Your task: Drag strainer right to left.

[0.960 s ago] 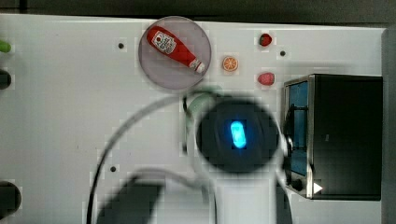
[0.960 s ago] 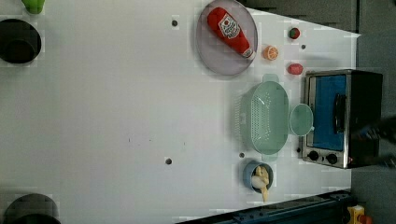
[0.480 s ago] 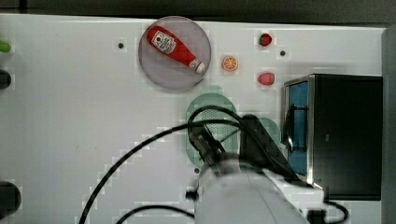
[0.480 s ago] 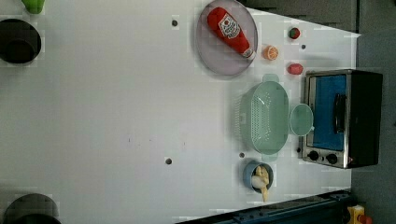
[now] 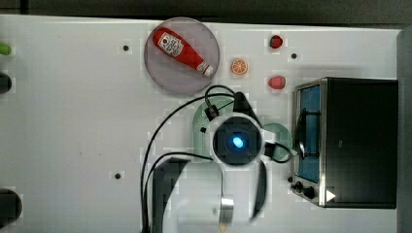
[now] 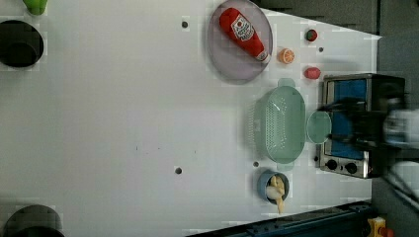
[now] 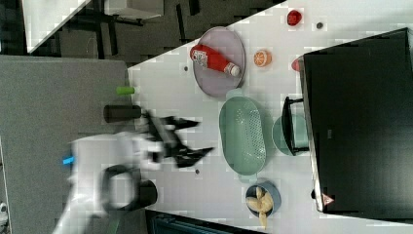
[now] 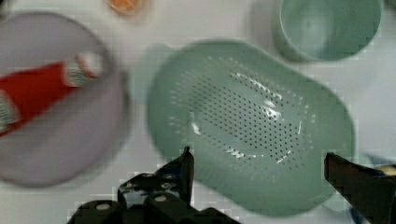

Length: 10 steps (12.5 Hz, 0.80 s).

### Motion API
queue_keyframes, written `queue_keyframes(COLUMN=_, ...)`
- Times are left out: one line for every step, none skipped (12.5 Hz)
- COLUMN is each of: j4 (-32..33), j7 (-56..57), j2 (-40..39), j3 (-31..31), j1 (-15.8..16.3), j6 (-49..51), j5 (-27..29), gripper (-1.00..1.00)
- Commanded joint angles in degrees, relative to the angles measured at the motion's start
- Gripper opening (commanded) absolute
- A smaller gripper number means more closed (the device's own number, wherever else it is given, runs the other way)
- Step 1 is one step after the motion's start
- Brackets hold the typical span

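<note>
White table point(image 6: 123, 123): 1 strainer point(image 6: 284, 123), 2 bowls point(image 6: 318, 127)

Pretty plain setup: a big white table point(image 6: 123, 123) with a few small dark holes in the top, evenly lit with no harsh shadows. In the right view a grey floor point(image 7: 48, 97) sits past the table edge, plus dark frame legs point(image 7: 109, 27) and another white surface point(image 7: 48, 14) in the corner.

Sage-green hole-dotted strainer point(image 6: 282, 123), red ketchup bottle point(image 6: 243, 32), grey plate point(image 6: 225, 54).
</note>
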<state>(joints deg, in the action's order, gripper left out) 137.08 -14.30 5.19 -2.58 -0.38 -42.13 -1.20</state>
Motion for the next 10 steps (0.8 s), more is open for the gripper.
queue_keyframes(j4=4.38, j7=-13.66, j2=-5.70, j3=0.74, j1=0.02, j6=-9.25, j5=0.73, gripper=1.00)
queue_keyframes(j4=4.76, j7=-17.30, j2=-8.89, j3=0.86, j1=0.10, j6=-13.24, j5=0.73, gripper=1.00)
queue_keyframes(j4=4.89, j7=-20.60, j2=-12.00, j3=1.17, j1=0.32, j6=-16.03, j5=0.75, gripper=1.00)
queue_keyframes(j4=4.87, j7=-24.82, j2=-15.03, j3=1.65, j1=0.61, j6=-18.36, j5=0.77, gripper=1.00)
queue_keyframes(j4=4.77, j7=-29.18, j2=-17.89, j3=2.30, j1=0.97, j6=-21.31, j5=0.77, gripper=1.00)
queue_keyframes(j4=4.78, j7=-31.93, j2=-20.44, j3=2.90, j1=1.40, j6=-24.63, j5=0.77, gripper=1.00)
queue_keyframes(j4=4.78, j7=-32.45, j2=-22.60, j3=3.36, j1=1.86, j6=-28.43, j5=0.77, gripper=1.00)
queue_keyframes(j4=4.79, j7=-32.44, j2=-24.51, j3=3.56, j1=2.28, j6=-31.34, j5=0.77, gripper=1.00)
queue_keyframes(j4=4.71, j7=-32.43, j2=-26.05, j3=3.59, j1=2.71, j6=-33.02, j5=0.77, gripper=1.00)
queue_keyframes(j4=4.66, j7=-32.42, j2=-27.31, j3=3.60, j1=3.15, j6=-33.26, j5=0.77, gripper=1.00)
